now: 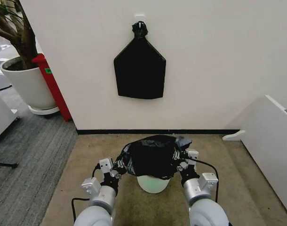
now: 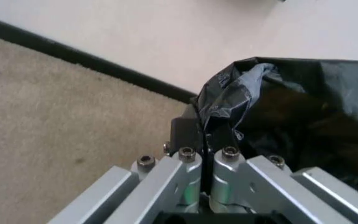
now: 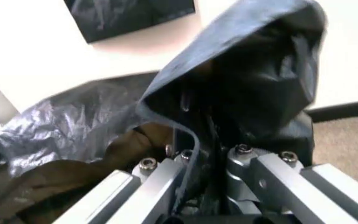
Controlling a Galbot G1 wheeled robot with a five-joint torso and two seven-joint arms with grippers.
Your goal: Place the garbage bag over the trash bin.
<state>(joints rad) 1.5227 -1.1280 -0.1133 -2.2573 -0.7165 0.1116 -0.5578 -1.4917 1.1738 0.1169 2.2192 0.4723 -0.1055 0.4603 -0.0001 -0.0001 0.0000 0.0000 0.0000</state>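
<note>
The garbage bag [image 1: 154,155] is sitting in the lower middle of the frame, stretched wide and held in the air above the trash bin [image 1: 153,183], whose cream base is peeking out beneath it on the carpet [image 1: 237,174]. The left claw [image 1: 118,167] is pinching the bag's left edge, pressed tight together on a bunched fold in the left wrist view [image 2: 225,100]. The right claw [image 1: 182,159] is gripping the opposite edge, a hood of film rising over its closed jaws in the right wrist view [image 3: 241,70].

This film is looking feather-light, soft and slippery, crinkling wherever it is pulled, so it is probably going to tear or slip free if tugged hard. The rim hem, held at opposite sides as now, is looking like the sensible place to hold.

Room is looking generous: open carpet on both sides, the wall [image 1: 204,61] and its dark baseboard [image 1: 148,132] well behind the bin, a white panel [image 1: 270,141] off at the right edge.
</note>
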